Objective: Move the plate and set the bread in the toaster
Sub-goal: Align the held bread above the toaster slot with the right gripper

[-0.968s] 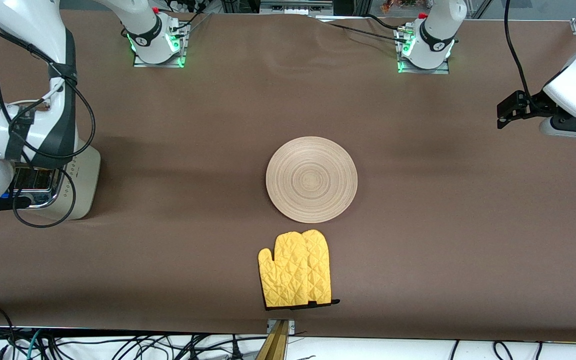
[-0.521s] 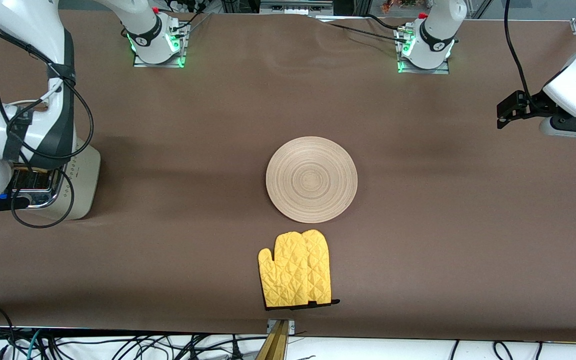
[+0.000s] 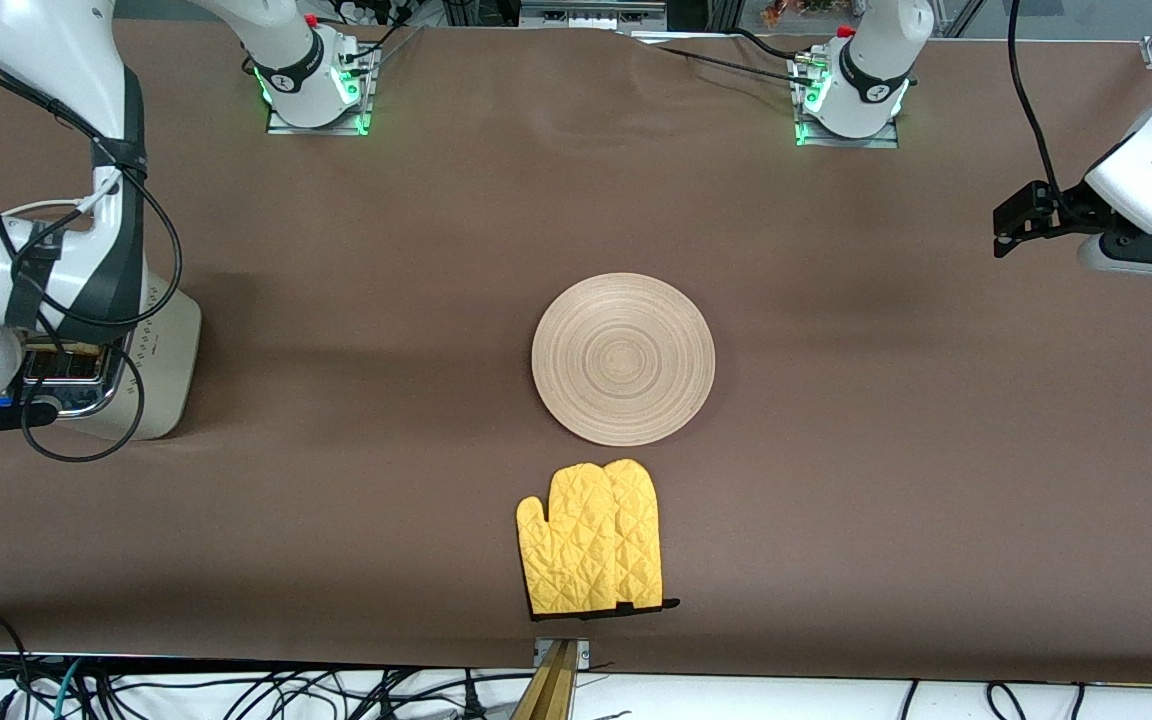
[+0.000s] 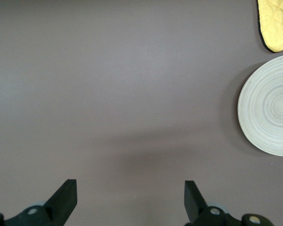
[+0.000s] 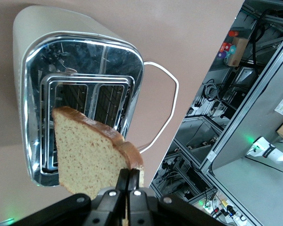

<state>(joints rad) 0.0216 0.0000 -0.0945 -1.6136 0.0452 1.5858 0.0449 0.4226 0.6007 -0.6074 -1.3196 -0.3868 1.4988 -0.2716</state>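
Speckled bread [image 5: 92,153], one slice, pinched by right gripper [image 5: 128,190] over toaster [image 5: 75,66]; left gripper [image 4: 129,200] spread, waiting.

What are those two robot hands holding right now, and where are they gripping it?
The right gripper pinches the bread by its crust edge, over the toaster. The left gripper is open, holding nothing.

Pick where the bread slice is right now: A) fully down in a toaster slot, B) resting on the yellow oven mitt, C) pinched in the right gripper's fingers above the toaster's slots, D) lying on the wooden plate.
C: the right wrist view shows the right gripper shut on the bread slice, hanging over the toaster, whose slots are open and unfilled.
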